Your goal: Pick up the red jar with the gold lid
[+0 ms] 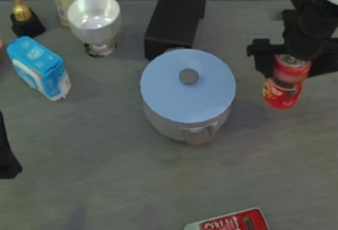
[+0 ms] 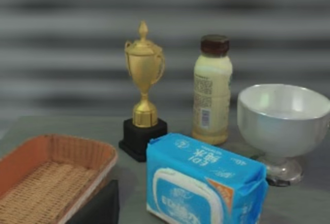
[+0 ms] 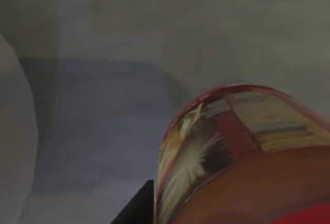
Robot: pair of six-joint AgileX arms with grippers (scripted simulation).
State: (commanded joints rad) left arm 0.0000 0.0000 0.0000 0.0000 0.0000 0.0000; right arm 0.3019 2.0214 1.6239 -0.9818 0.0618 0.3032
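Our right gripper (image 1: 296, 55) clamps the jar (image 1: 285, 84) by its lid (image 1: 292, 61), right of the pot (image 1: 187, 95); jar hangs tilted, seemingly lifted.

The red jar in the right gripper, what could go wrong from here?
1. The right gripper sits at the very top of the red jar, around the gold lid, so the hanging body might swing or slip loose.
2. The jar looks tilted in the top view; setting it down like that could topple it.
3. The pot stands close on the left; a sideways move could knock the jar against it.
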